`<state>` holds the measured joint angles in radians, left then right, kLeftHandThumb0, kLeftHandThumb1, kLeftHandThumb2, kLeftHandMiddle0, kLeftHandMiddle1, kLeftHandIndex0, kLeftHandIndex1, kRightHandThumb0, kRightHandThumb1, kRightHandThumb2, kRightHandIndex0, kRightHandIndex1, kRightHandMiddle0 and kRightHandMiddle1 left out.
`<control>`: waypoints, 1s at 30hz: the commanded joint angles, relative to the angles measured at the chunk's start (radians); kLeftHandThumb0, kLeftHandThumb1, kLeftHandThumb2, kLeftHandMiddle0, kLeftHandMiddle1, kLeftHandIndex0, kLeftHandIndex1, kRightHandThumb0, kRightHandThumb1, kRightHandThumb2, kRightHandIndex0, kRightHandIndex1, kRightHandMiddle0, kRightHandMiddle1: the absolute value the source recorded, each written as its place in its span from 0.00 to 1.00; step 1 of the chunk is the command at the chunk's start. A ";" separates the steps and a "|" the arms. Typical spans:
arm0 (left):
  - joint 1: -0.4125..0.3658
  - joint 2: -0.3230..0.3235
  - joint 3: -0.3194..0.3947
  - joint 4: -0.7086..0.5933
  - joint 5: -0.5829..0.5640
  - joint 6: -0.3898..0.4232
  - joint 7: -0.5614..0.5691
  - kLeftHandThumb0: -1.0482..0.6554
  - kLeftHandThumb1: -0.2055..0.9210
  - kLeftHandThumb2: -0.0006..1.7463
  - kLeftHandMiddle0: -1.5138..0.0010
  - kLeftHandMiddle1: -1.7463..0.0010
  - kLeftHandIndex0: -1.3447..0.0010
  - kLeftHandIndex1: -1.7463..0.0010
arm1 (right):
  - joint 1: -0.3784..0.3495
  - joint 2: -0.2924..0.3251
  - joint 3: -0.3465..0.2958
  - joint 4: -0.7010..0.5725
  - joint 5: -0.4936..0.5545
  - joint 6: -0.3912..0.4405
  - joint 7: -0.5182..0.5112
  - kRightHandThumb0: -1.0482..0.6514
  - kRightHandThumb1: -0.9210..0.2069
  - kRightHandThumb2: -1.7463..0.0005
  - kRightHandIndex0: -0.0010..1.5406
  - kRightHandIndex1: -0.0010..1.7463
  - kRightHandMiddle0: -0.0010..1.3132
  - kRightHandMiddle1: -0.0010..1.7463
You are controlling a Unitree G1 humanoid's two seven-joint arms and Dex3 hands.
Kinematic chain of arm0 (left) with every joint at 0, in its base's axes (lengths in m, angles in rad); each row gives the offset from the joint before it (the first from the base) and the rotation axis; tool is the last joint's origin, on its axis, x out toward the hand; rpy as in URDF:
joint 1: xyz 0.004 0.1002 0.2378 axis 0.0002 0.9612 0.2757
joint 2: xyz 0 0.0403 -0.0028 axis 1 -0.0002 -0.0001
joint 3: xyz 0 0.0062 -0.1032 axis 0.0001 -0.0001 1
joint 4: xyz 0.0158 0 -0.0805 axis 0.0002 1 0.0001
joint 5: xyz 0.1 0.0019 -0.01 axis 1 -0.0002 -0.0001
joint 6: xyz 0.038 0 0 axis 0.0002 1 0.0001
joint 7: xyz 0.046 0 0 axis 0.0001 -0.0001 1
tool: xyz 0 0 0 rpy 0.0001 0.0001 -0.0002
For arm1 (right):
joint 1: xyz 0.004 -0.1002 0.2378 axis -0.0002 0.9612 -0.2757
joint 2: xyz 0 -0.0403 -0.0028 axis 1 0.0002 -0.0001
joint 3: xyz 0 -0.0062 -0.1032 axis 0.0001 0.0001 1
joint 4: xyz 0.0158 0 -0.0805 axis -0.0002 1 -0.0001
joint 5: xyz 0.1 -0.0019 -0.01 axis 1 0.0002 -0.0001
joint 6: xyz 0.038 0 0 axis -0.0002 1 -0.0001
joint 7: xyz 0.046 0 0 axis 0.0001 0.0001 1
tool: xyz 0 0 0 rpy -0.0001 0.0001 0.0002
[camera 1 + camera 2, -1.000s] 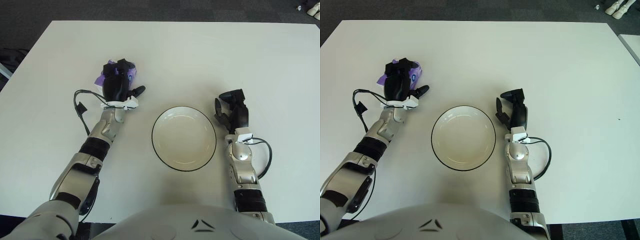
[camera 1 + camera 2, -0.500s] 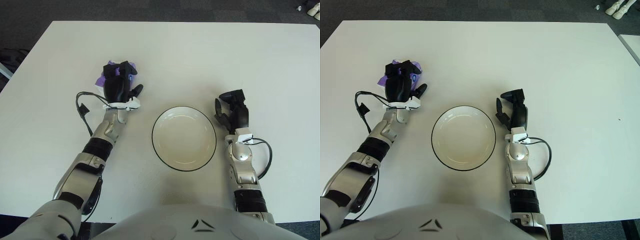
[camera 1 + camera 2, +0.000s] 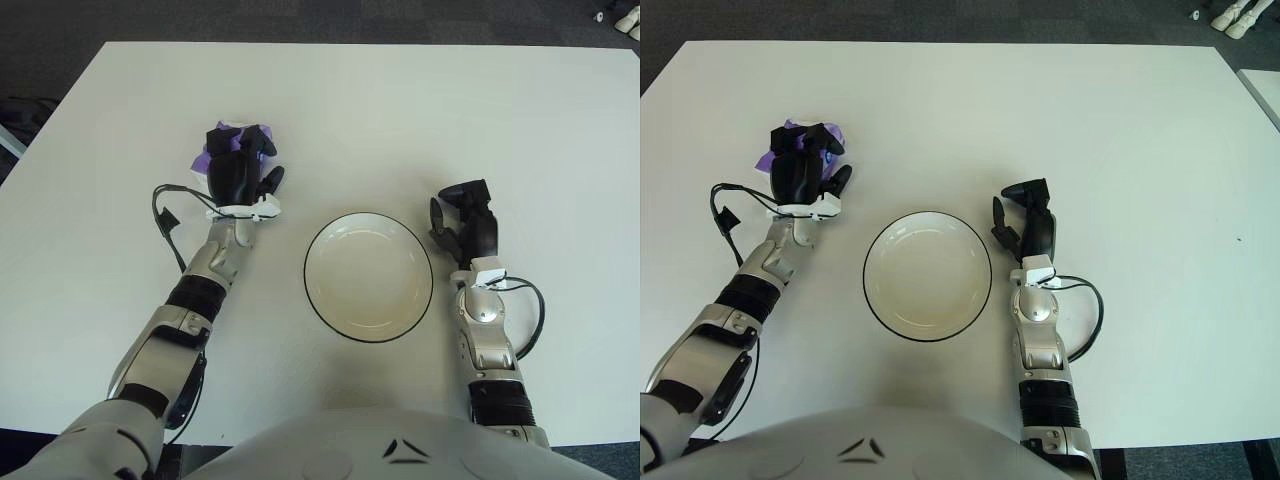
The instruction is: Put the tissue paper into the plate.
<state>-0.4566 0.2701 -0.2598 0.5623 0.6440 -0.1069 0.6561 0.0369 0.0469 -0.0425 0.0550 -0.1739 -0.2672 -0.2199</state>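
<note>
Purple tissue paper (image 3: 222, 145) sits under your left robot hand (image 3: 236, 170), fingers curled on it, upper left. Next, lift it to the plate (image 3: 368, 276). Right robot hand (image 3: 466, 225) waits beside, loosely curled, empty.

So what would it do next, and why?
Probably finish closing the left hand on the purple tissue paper and lift it: its fingers curl over the packet, which seems to lie on the table, while the plate sits empty beside the idle right hand.

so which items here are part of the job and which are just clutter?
Job:
- tissue paper, purple, under the left hand closing on it
- plate, empty, between the two hands

Not involved:
- right hand, idle right of the plate
- white table
</note>
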 commanded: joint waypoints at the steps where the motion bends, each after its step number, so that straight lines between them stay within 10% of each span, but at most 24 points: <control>1: 0.146 -0.059 -0.040 0.131 -0.039 0.012 -0.077 0.36 0.38 0.64 0.30 0.00 0.50 0.00 | 0.068 0.005 -0.006 0.049 0.018 0.062 0.007 0.41 0.06 0.64 0.35 0.66 0.18 1.00; 11: 0.104 -0.093 0.037 0.279 -0.144 -0.191 -0.054 0.53 0.38 0.78 0.18 0.00 0.27 0.00 | 0.060 0.001 -0.010 0.068 0.024 0.039 0.010 0.41 0.06 0.64 0.34 0.66 0.18 1.00; 30: 0.052 -0.148 0.173 0.475 -0.372 -0.514 -0.161 0.58 0.40 0.84 0.11 0.00 0.16 0.00 | 0.056 0.000 -0.017 0.089 0.029 0.004 0.006 0.41 0.06 0.64 0.34 0.66 0.18 1.00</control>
<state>-0.5295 0.2190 -0.0753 0.9187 0.3061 -0.6232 0.5598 0.0339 0.0432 -0.0526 0.0820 -0.1679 -0.2983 -0.2196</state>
